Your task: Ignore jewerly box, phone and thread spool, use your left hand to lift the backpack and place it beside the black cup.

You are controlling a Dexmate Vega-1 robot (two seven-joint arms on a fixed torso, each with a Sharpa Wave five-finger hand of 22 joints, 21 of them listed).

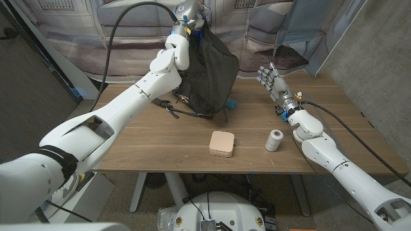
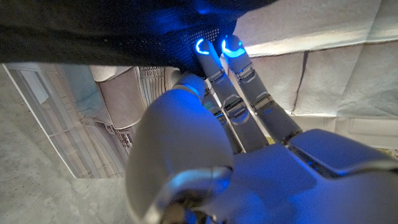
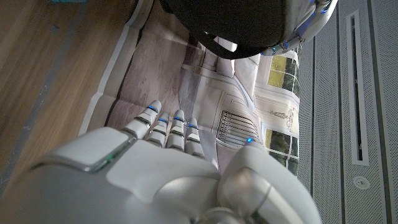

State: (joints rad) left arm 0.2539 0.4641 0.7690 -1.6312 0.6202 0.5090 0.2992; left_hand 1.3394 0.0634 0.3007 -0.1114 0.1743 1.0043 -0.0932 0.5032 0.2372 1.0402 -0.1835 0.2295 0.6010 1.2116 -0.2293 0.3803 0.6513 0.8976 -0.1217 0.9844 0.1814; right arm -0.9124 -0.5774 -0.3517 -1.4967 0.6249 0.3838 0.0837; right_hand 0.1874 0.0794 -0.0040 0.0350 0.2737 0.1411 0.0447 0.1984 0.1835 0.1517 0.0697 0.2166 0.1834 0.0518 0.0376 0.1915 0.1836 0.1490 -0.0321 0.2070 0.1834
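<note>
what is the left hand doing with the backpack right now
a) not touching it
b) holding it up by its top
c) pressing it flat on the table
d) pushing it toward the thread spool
b: the left hand grips the top of the black backpack, which hangs below it with its straps trailing on the wooden table.

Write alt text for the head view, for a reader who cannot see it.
The left hand holds a black backpack by its top, at the far side of a wooden table; its straps trail on the wood. Near the front edge sit a pink box and a white spool. The right hand is raised, fingers apart, holding nothing.
</note>
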